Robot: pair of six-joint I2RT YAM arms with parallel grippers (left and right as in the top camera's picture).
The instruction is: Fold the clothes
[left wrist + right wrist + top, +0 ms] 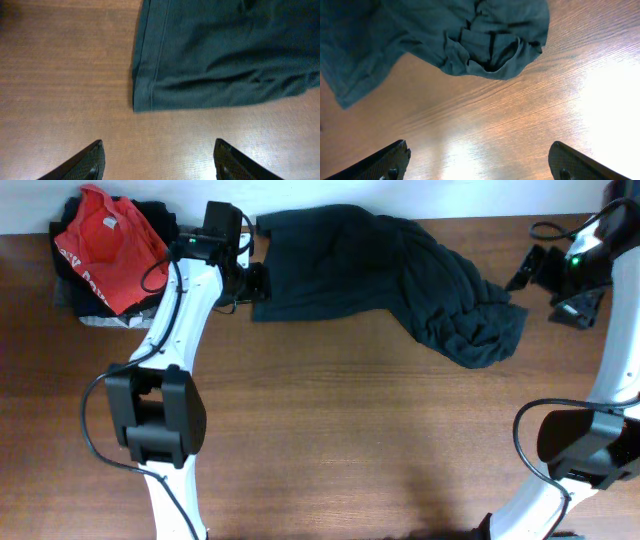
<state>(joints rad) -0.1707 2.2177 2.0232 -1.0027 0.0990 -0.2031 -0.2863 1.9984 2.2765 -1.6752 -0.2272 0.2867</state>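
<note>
The clothes [380, 275] are one dark charcoal-navy garment lying along the back of the wooden table [330, 440]. Its left part is flat and its right end is bunched into wrinkles. My left gripper [250, 280] is open just left of the garment's left hem. In the left wrist view the hemmed corner of the clothes [145, 100] lies on the wood ahead of the gripper [160, 160], with nothing between the fingers. My right gripper [525, 275] is open just right of the bunched end. The right wrist view shows those folds of the clothes [485, 40] beyond the empty gripper [480, 160].
A red T-shirt [105, 245] lies on a pile of dark and grey garments [95, 318] at the back left, beside my left arm. The table's far edge meets a white wall [400, 195]. A black cable [550, 228] loops near my right arm.
</note>
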